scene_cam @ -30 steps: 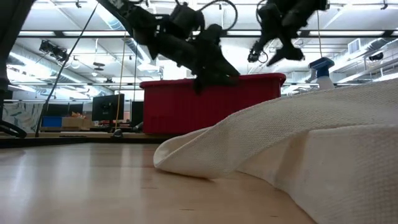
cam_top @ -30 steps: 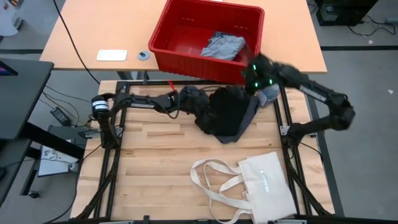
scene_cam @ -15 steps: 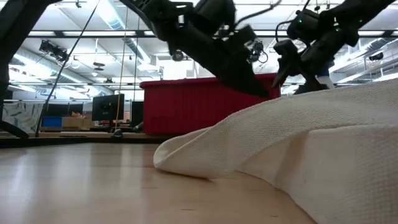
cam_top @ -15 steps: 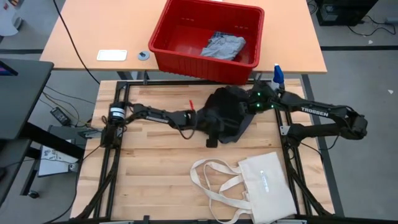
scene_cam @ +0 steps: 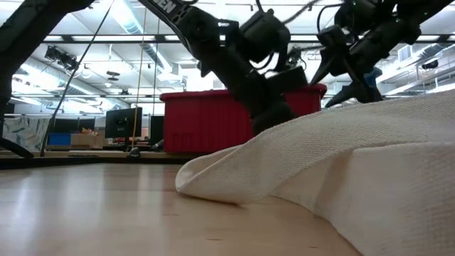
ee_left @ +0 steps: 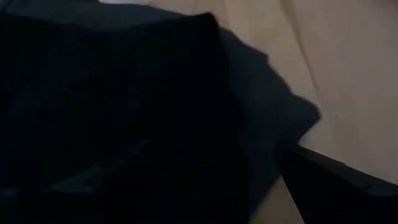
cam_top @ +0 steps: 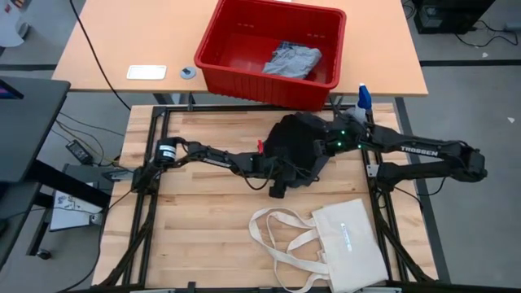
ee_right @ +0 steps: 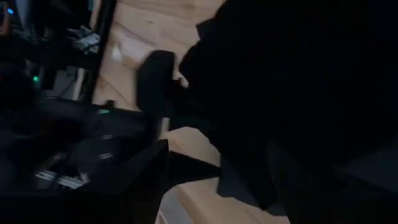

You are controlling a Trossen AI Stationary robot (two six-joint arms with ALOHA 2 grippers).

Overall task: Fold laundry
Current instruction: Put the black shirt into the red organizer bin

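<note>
The black piece (cam_top: 295,150) lies crumpled at upper centre of the table (cam_top: 203,228), between the left gripper (cam_top: 279,181) and right gripper (cam_top: 324,145); the left's fingers are wide open, the right's partly open. It looks soft, light and limp: best pinched at an edge or corner.

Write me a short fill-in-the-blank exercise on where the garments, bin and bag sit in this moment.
1. The black garment lies bunched on the wooden table, with both ____ reaching in to it from either side.
2. A light blue-grey garment lies inside the ____ bin.
3. The cream tote bag lies flat, ____ the black garment.
4. The bin stands on a separate ____ behind the wooden table.

Missing words: arms; red; apart from; table
</note>
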